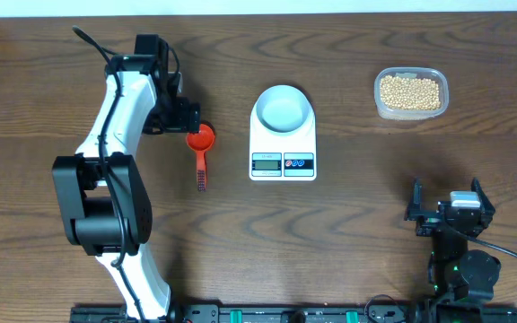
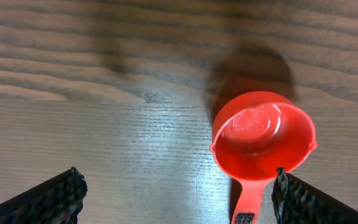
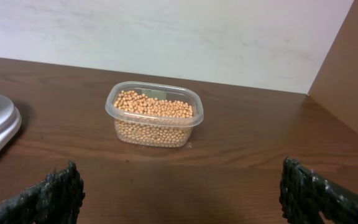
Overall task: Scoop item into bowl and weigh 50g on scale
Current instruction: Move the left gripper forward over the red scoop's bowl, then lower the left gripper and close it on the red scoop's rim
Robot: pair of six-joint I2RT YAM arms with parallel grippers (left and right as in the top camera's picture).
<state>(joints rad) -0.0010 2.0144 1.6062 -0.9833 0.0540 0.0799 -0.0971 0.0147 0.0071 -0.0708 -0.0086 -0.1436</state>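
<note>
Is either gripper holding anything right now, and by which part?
Nothing held. Left gripper open over the red scoop, not gripping it; right gripper open, empty.

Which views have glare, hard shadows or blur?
Overhead: even light and sharp, though the white bowl nearly blends into the scale. Left wrist: bright sheen on the table, a dark shadow above the red scoop in frame, fingers soft. Right wrist: tub of beans crisp, fingers dark and blurred.

No text can be read; the display [image 1: 266, 162] (small, grey) on the scale [image 1: 283, 144] seems too blurred.
</note>
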